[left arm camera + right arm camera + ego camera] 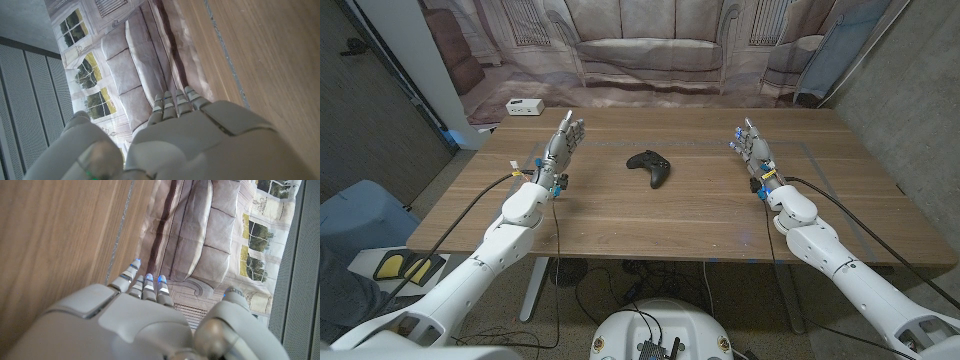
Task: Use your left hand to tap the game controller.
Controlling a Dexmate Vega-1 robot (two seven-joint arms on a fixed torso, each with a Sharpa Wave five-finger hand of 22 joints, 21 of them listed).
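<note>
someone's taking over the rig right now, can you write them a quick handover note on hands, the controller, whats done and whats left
Left robot hand: holds nothing, fingers extended, above the table's left side, well apart from the game controller.
Right robot hand: holds nothing, fingers extended, over the right side of the table.
Game controller: black, near the table's middle, between the two hands and closer to the left one, untouched.
Done: nothing visible; no contact made.
Left: bring the left robot hand inward to the controller and tap it. The right hand likely can wait where it is.
</note>
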